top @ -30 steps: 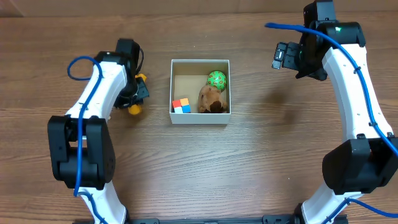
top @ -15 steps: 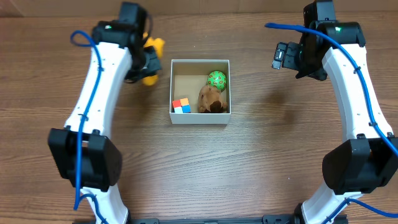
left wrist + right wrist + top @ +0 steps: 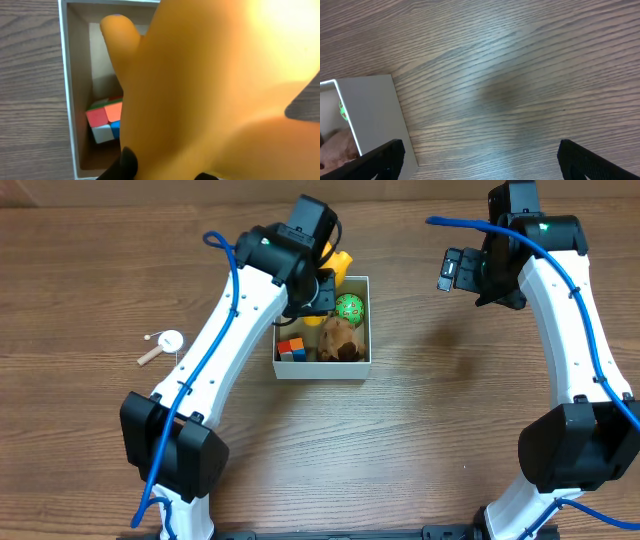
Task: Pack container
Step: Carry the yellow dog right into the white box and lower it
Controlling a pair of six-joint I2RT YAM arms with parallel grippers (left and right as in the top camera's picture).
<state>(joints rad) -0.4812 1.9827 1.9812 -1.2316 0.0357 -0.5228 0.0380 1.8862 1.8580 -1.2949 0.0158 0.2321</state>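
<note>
The container (image 3: 322, 370) is a small white-walled box with a brown inside, at the table's middle. In it lie a green ball (image 3: 348, 308), a brown plush toy (image 3: 340, 338) and a colourful cube (image 3: 291, 350). My left gripper (image 3: 318, 280) is shut on a yellow-orange toy (image 3: 337, 262) and holds it over the box's back edge. In the left wrist view the toy (image 3: 215, 85) fills most of the frame, above the box wall (image 3: 67, 100) and the cube (image 3: 105, 120). My right gripper (image 3: 455, 270) is open and empty, right of the box. Its wrist view shows the box's outer wall (image 3: 370, 110) beside its left finger.
A small white disc on a wooden stick (image 3: 165, 342) lies on the table at the left. The bare wooden tabletop (image 3: 520, 90) stretches to the right of the box under my right gripper (image 3: 480, 165).
My left arm has swung right with the yellow-orange toy, from left of the box to above its back edge. The white disc with the stick now shows. The right arm has not moved.
</note>
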